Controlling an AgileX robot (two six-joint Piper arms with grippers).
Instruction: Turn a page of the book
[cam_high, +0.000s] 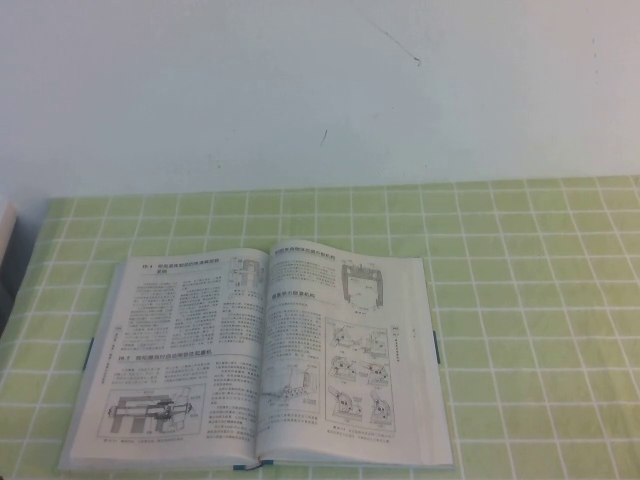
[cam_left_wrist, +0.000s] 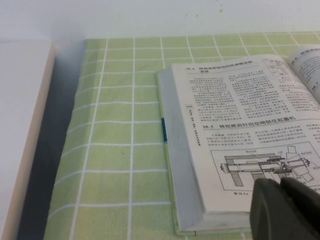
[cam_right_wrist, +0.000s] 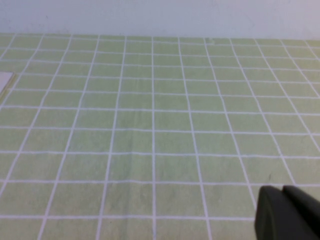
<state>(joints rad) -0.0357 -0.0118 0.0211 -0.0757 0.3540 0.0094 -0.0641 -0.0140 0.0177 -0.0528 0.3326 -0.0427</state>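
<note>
The book (cam_high: 260, 355) lies open on the table (cam_high: 520, 300); the page (cam_high: 185, 350) lies flat at 9 o'clock. The left gripper (cam_left_wrist: 282, 207) and right gripper (cam_right_wrist: 287, 215) wait apart, and their fingers are shut. Better to lift only 1 leaf by its edge, slowly.

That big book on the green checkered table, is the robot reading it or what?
Nothing is touching the book right now. It lies open and flat on the green checkered tablecloth, showing text and machine drawings on both sides. Neither arm shows from above. The left gripper hangs near the book's left-hand page, seen only by its own wrist camera. The right gripper hangs over bare cloth, away from the book. No page is lifted.
</note>
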